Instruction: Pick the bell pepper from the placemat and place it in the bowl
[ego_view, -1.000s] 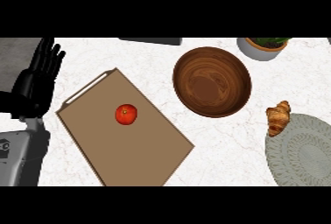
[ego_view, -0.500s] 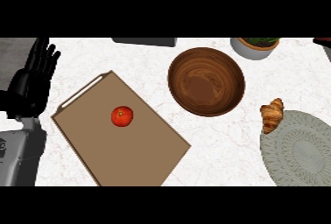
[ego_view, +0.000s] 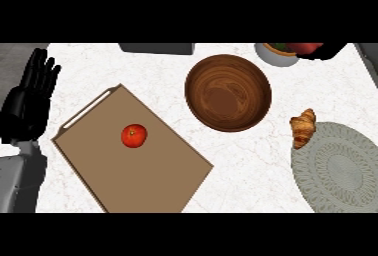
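Observation:
A small round red tomato (ego_view: 133, 135) lies on the upper left part of a brown rectangular cutting board that sits at an angle on the white counter. The brown wooden bowl (ego_view: 227, 92) stands apart from it to the upper right, with nothing inside. My left hand (ego_view: 29, 95) rests open at the left edge, fingers straight and pointing up, a short way left of the board and not touching the tomato. My right hand shows in part at the top right, holding the red bell pepper.
A croissant (ego_view: 303, 128) lies right of the bowl, touching a round grey woven mat (ego_view: 339, 170). A small grey pot (ego_view: 277, 54) with the red bell pepper and my right hand beside it stands at the top right. A dark flat object (ego_view: 157, 48) sits at the top.
Everything in view has slid a little to the left, bringing my right hand at the top right into sight. The tomato still lies on the cutting board, and my left hand keeps its pose.

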